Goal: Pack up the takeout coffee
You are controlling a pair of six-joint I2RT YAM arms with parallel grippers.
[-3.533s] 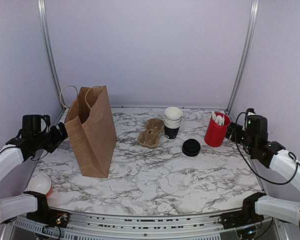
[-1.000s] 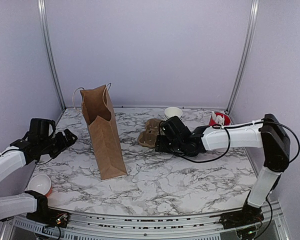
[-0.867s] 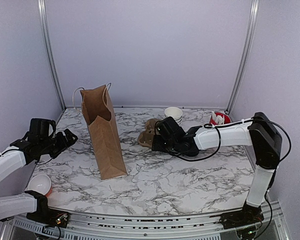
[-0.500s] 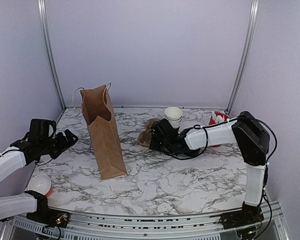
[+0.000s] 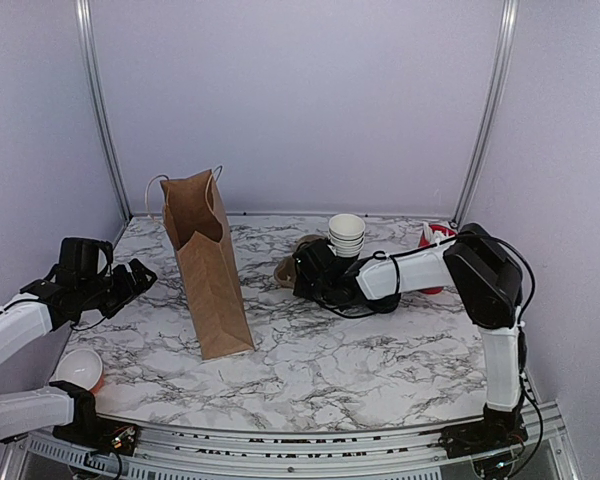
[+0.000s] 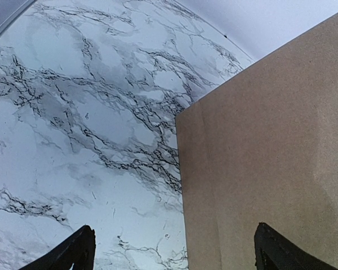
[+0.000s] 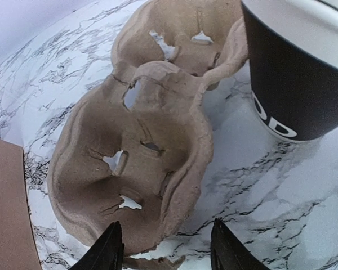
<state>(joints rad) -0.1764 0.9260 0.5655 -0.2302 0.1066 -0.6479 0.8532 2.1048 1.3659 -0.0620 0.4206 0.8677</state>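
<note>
No single lidded takeout coffee shows in any view. My right gripper (image 5: pixel 302 272) is low over the table at the near end of a brown cardboard cup carrier (image 5: pixel 283 270). In the right wrist view its fingers (image 7: pixel 110 247) are apart, and the carrier (image 7: pixel 152 140) has its near rim in the gap of the right gripper (image 7: pixel 166 250). The bottom black cup of the nested stack (image 7: pixel 298 73) stands just right of the carrier. The brown paper bag (image 5: pixel 210 280) stands upright at the left. My left gripper (image 5: pixel 138 272) is wide open beside the bag (image 6: pixel 270 169), empty (image 6: pixel 174 253).
The stack of white-rimmed cups (image 5: pixel 346 232) stands behind my right arm. The red cup with white sticks (image 5: pixel 432 235) is partly hidden by that arm. A small white-lined cup (image 5: pixel 80 368) sits at the table's left front corner. Metal frame posts stand at the back corners.
My right arm has stretched leftward along the table to the carrier, and its jaws have narrowed. The bag turned earlier to show its narrow side. The left arm has held still.
</note>
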